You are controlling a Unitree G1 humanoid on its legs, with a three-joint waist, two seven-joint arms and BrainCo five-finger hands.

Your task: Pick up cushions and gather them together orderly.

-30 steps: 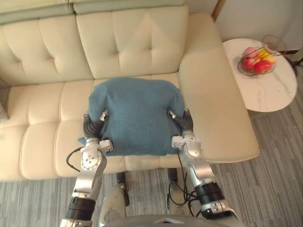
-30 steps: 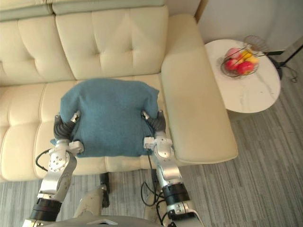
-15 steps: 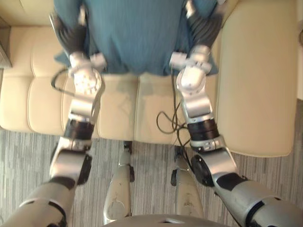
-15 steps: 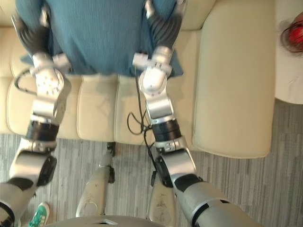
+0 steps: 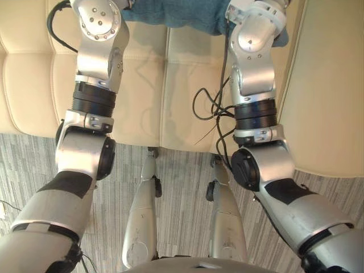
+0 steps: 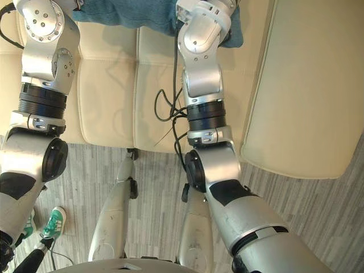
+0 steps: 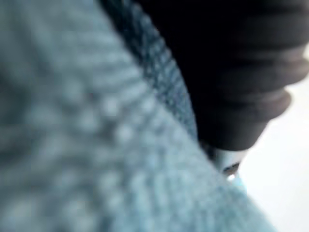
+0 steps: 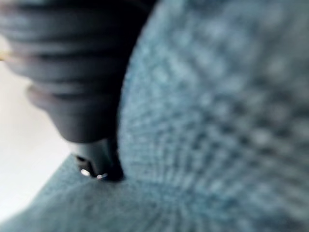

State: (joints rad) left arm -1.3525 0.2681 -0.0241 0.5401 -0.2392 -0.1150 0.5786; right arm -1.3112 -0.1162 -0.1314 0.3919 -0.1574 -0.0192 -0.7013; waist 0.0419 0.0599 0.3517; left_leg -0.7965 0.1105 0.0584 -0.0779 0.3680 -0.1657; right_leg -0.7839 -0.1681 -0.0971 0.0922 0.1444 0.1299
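Grey striped floor [image 5: 34,165] lies nearest, with a person's green-and-white shoe [image 6: 52,223] on it at the robot's left. Beyond it comes the cream leather sofa [image 5: 148,85], its seat panels running away from the robot and its wide armrest [image 5: 330,85] on the right. Farthest, over the seat, is the blue knitted cushion [image 5: 176,11], between the two arms. Its visible lower edge runs side to side; the rest is cut off, so its long axis cannot be told. The left hand [image 7: 231,72] and right hand [image 8: 72,72] lie with their dark ribbed covers against the knit, one at each side; whether either grips it cannot be told.
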